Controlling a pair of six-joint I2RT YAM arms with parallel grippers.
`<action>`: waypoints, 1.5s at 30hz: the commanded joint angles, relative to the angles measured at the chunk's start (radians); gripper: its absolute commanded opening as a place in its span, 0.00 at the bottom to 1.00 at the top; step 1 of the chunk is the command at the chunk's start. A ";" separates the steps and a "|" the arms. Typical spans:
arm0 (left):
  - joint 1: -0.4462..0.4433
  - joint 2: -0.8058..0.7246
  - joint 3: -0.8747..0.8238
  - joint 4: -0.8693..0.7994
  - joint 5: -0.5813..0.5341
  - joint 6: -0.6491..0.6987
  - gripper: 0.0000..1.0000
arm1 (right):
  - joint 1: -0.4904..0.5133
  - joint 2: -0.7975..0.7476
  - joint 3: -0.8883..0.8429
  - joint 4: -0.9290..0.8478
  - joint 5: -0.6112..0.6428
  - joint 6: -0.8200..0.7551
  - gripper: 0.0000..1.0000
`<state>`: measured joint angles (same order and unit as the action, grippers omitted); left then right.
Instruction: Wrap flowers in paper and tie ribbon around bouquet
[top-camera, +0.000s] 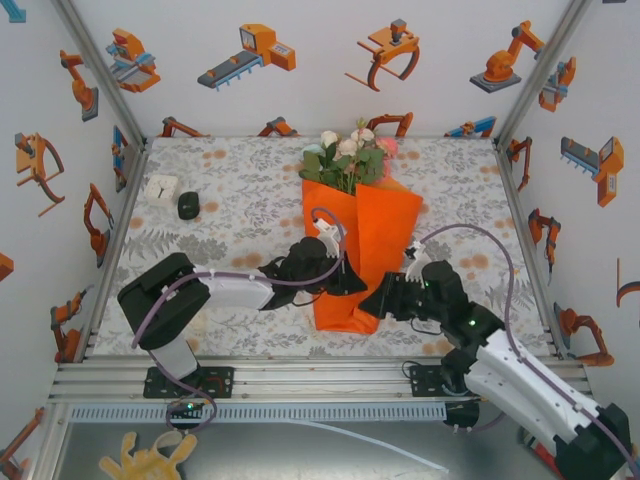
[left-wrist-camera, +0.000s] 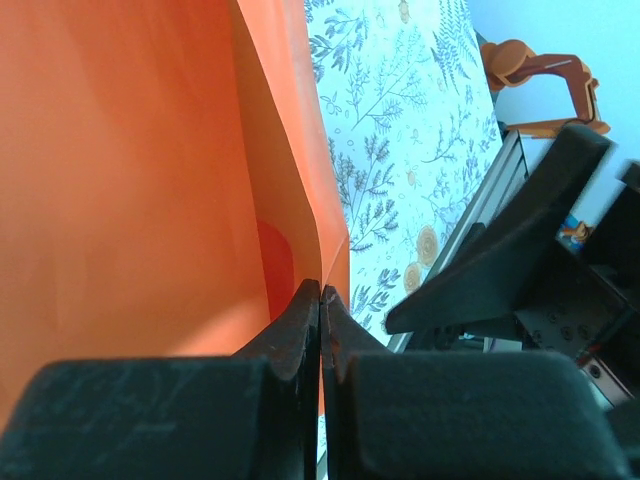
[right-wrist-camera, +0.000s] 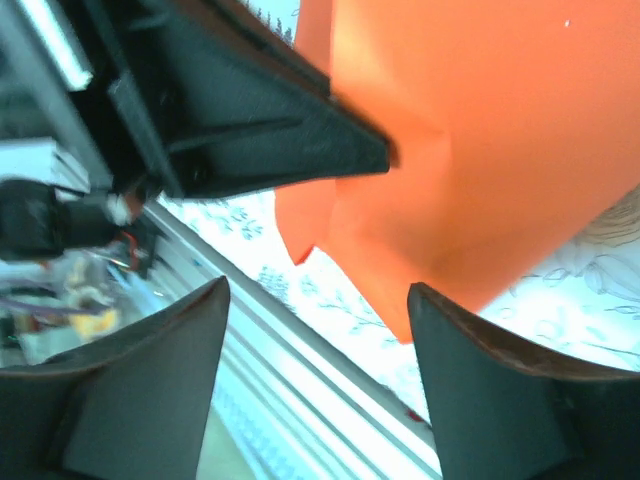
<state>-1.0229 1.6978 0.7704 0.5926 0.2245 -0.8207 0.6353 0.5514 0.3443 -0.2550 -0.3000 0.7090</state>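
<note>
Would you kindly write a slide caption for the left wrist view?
Left gripper shut on the edge of the orange paper, with the floral tablecloth beyond.

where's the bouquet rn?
Top view: bouquet lies mid-table, blooms toward the far wall, cone tip near the front rail, between left claw and right claw.

Left of the paper, the left arm is white with black joints; the right arm, right of it, carries a looping purple-grey cable and a green light.
</note>
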 joint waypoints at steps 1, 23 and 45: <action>0.013 -0.008 0.000 0.045 0.004 -0.031 0.06 | 0.078 -0.126 0.001 -0.145 0.203 -0.168 0.86; 0.027 -0.003 -0.011 0.042 0.002 -0.074 0.09 | 0.532 0.384 0.008 0.219 0.788 -0.353 0.69; -0.029 -0.470 -0.118 -0.503 -0.363 0.251 0.40 | 0.533 0.346 -0.105 0.308 0.578 -0.238 0.44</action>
<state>-1.0241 1.2655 0.6617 0.3405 0.0433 -0.6811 1.1622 0.8974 0.2440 0.0181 0.2947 0.4488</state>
